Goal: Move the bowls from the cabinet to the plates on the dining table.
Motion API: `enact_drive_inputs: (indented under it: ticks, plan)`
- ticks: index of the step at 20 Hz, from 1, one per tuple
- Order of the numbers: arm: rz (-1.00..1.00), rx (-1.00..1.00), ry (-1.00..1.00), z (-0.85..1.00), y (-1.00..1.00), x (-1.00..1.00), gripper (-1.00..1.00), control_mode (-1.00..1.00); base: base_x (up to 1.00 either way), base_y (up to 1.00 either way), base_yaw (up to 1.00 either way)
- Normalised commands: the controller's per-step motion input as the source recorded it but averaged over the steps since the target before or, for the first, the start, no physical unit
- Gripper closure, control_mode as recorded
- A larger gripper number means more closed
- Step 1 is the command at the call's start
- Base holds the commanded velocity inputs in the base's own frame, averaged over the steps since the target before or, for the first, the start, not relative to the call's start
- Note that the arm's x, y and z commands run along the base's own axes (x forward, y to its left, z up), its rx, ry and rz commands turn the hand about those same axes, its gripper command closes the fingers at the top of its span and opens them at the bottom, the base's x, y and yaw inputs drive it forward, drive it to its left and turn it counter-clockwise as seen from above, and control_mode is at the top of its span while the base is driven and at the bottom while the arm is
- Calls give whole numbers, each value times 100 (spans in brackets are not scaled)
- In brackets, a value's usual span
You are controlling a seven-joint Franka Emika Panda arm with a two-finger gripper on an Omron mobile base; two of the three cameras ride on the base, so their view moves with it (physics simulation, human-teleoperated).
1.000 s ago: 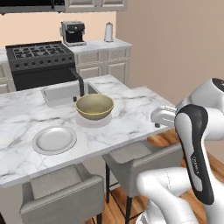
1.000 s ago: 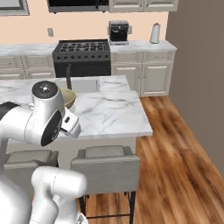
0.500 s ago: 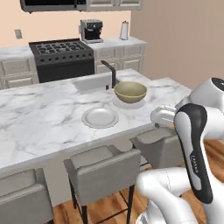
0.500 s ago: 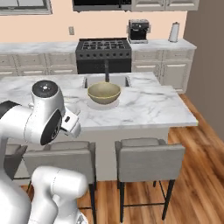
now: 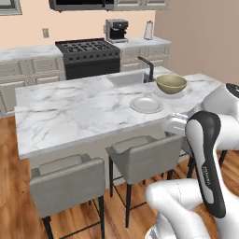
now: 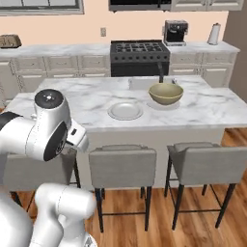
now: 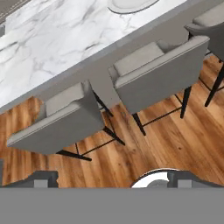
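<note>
The jaws stand wide open with nothing between them, their two dark tips low in the hand view and well apart from each other. They point down at the wooden floor, and ahead of them stand two grey stools tucked against the near edge of the counter, one to each side of the line the jaws look along. Far beyond the jaws, at the top of the hand view, the rim of a pale plate shows on the marble. In the base views that plate lies flat on the counter with nothing on it, and just beside it, further along toward the dark faucet, sits a bowl, upright, cream-olive inside and darker below. The bowl hides whatever is directly under it, so I cannot tell whether a second plate lies there. Bowl and plate are close together but not touching. Behind the counter are the black stove and the grey lower cabinets along the peach wall.
</note>
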Motion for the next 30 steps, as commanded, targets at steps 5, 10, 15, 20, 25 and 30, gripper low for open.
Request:
enact_drive_inputs:
  ticks: [5, 10, 15, 20, 25, 30]
  plan:
    - [0, 0, 0, 0, 0, 0, -100, 100, -22, 73, 9]
    - [0, 0, 0, 0, 0, 0, -100, 100, 0, 93, 14]
    - [0, 0, 0, 0, 0, 0, -100, 100, -4, 100, 14]
    - [0, 0, 0, 0, 0, 0, -100, 100, 0, 96, 14]
    - [0, 0, 0, 0, 0, 0, -100, 100, 0, 85, 15]
    - [0, 0, 0, 0, 0, 0, -100, 100, 5, 15, 14]
